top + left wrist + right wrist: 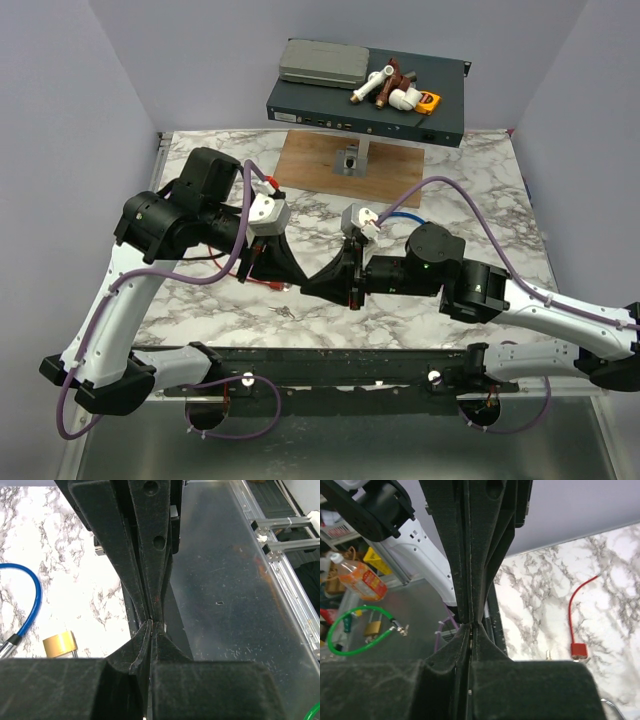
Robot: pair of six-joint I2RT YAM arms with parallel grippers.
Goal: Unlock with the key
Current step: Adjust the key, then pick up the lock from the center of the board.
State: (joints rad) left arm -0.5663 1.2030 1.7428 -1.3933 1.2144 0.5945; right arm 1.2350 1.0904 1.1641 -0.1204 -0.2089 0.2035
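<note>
- L gripper (298, 283): fingers (125, 660) clenched flat, nothing seen betw. them. Tips meet R gripper's tip-to-tip over mid table.
- Red lock (272, 284) w/ red cable: on marble just beside L fingers.
- Metal bit (287, 312): loose nr front edge, poss. key, too small to tell.
- R gripper (322, 283): fingers (495, 660) pressed shut. Key inside? Can't tell.
- Brass lock (60, 643): on marble by blue cable (30, 605).
- Advice: confirm which gripper has key before parting; steady lock body, line blade w/ keyway, push straight, then turn.

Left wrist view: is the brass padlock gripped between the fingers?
No, the padlock lies on the table, off to the side and apart from the shut left gripper.
</note>
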